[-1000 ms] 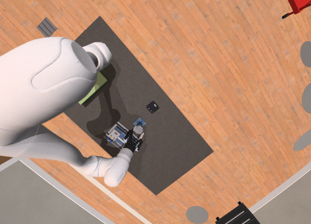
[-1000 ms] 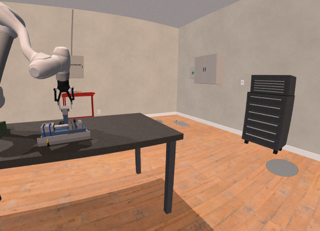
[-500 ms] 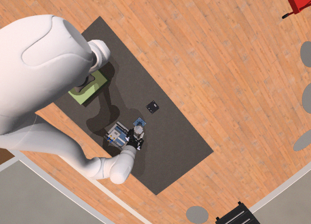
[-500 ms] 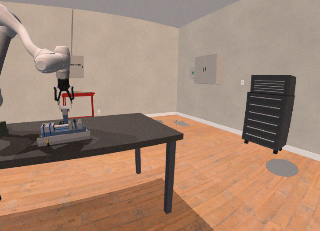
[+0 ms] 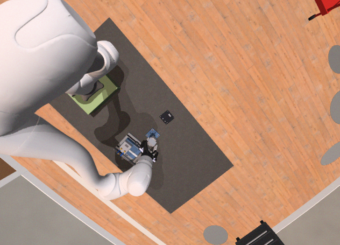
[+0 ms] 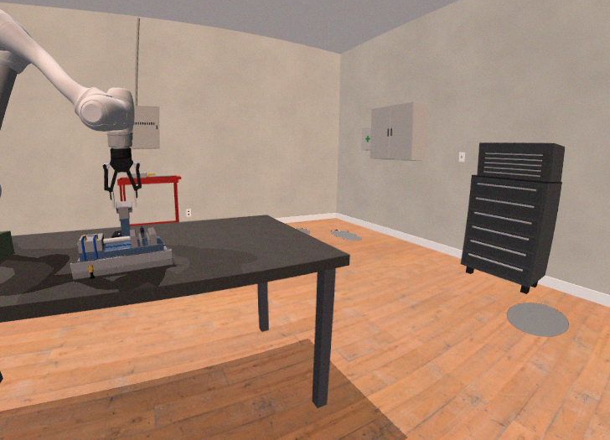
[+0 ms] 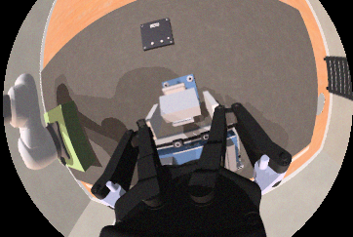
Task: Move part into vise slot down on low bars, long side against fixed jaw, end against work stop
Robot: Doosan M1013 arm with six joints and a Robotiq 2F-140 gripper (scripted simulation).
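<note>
The part (image 6: pixel 123 206), a light grey block, rests in the blue V-block (image 6: pixel 124 227) just behind the vise; it also shows in the wrist view (image 7: pixel 177 104) and from above (image 5: pixel 151 142). My gripper (image 6: pixel 121 191) hangs straight above the part, fingers pointing down and half open, with nothing gripped between them (image 7: pixel 181 137). The fingertips are level with the part's top, one on each side. The vise (image 6: pixel 119 251) stands open on its grey base, with blue body and low bars (image 5: pixel 129 149). The black infeed plate (image 5: pixel 166 117) lies bare farther along the table (image 7: pixel 157 33).
A green box (image 5: pixel 93 95) sits by the robot's base at the table's far end. My own forearm (image 5: pixel 129 182) reaches over the table's edge beside the vise. A red cart (image 6: pixel 147 194) stands by the wall, and a tool chest (image 6: pixel 514 214) to the right.
</note>
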